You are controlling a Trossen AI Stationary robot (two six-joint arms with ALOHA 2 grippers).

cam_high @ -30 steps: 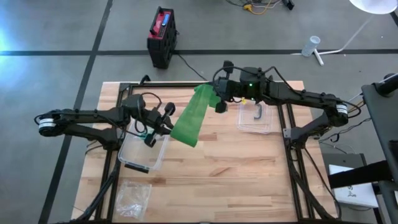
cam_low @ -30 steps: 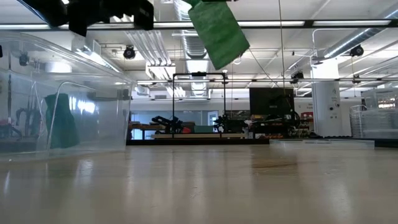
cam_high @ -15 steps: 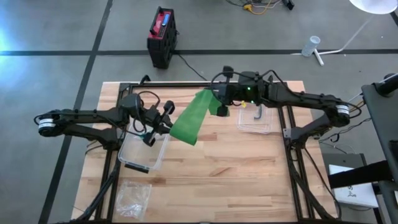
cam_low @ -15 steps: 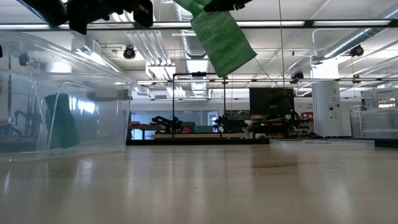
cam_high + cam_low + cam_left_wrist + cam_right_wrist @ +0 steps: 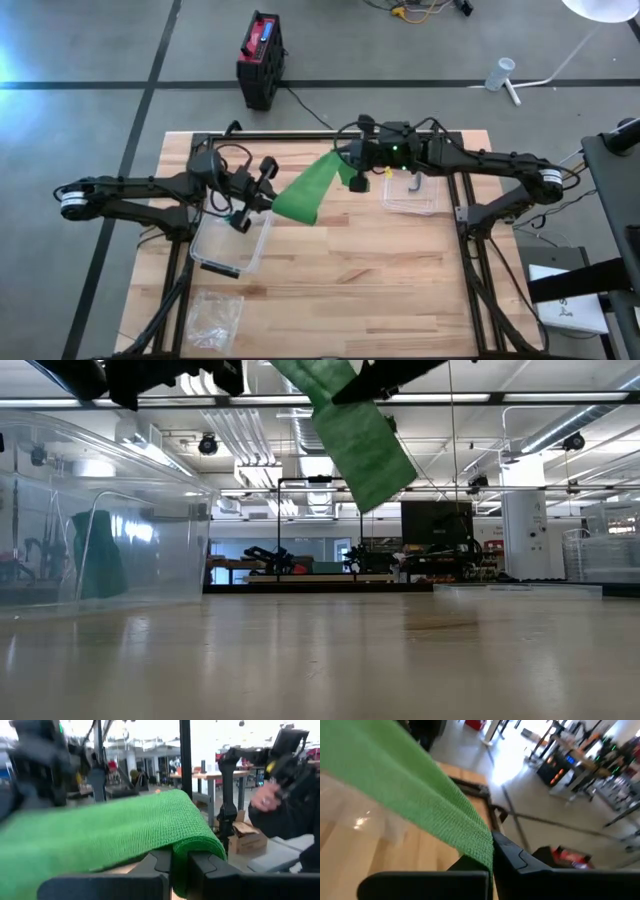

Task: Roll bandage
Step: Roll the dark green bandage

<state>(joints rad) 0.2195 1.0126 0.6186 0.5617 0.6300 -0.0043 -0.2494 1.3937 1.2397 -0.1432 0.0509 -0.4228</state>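
Above the middle of the table's (image 5: pixel 400 270) far half, the bandage (image 5: pixel 308 190) is held in the air as a stretched green strip between both arms. One end is pinched in the left gripper (image 5: pixel 262 196), jaws clamped tight on it; the right gripper clamps it just as tight partway along, and the other end hangs free. From the low view it's seen hanging well clear of the tabletop.

Compared with a second ago, the right gripper has been lowered. In the low view the free flap has been swung lower and further across. So it looks like the bandage is being turned or wound, not just held — early rolling, probably, with most of the length not yet rolled up.

A clear bin (image 5: pixel 228 246) sits under the left gripper near the table's left edge, another tray (image 5: pixel 410 195) by the right arm near the far edge. Neither is touched.
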